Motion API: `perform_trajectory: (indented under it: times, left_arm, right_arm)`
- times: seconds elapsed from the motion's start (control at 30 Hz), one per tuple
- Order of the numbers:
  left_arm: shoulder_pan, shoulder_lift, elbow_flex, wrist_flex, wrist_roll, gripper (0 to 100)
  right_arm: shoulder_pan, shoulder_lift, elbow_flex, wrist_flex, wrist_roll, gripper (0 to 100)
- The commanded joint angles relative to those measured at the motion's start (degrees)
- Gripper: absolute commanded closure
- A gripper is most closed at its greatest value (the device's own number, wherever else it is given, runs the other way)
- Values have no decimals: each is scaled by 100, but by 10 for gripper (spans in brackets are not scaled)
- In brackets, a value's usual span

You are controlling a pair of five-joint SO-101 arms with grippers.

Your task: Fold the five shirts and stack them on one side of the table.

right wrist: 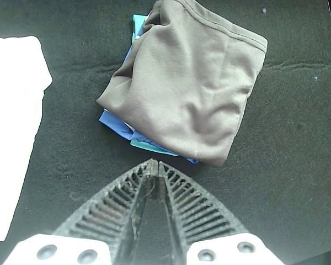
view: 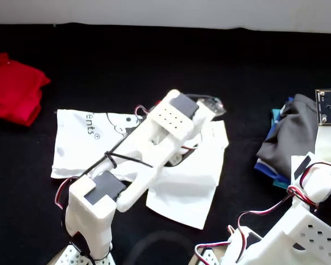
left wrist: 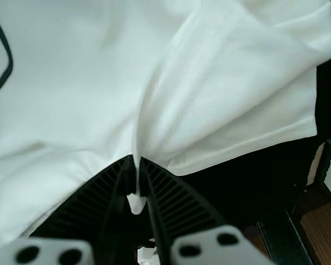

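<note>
The left arm (view: 149,149) is built of white plastic shells, blocky with rounded corners; black servo motors sit sunk into its joints; one flat face carries a grid of small round holes; a thin black cable, cinched with a tie, runs across the link; red, white and black wires loop out near its base. The right arm (view: 306,223) is of the same white plastic, with a like dotted panel; red, black and white wires curl about its joints. The left gripper (left wrist: 134,160) has black, ribbed, wedge-shaped fingers on a white mount with round screw holes; the right gripper (right wrist: 155,162) matches it.
</note>
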Motion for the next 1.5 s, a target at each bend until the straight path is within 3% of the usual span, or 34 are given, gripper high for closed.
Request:
perform_trajectory:
  times: [0.0,0.2,0.4,0.6,0.8,1.0,1.17,1.33,1.47]
  left_arm:
    - [110,-295,910,-809,44,993]
    - [-233,-295,1648,-1626,62,992]
    - [-813,-295,1622,-1705,62,990]
    - [-690,-356,1640,-1653,70,989]
    - [-470,-365,954,-941,501,887]
    - [-505,-365,-681,185,536,881]
    - [-84,-365,-1385,1064,536,882]
    - [760,-655,-549,1073,527,937]
    - [1578,-734,286,1064,545,893]
  right_arm:
    - [13,-13,13,31,53,979]
    - [13,-13,13,31,53,979]
    - [13,-13,13,31,53,979]
    - [13,-22,13,31,53,979]
    - [13,-57,13,40,53,979]
    - [13,-57,-31,40,62,979]
    - [13,-66,-31,40,62,979]
    - [22,-66,-31,40,62,979]
    - [48,-66,-22,48,62,979]
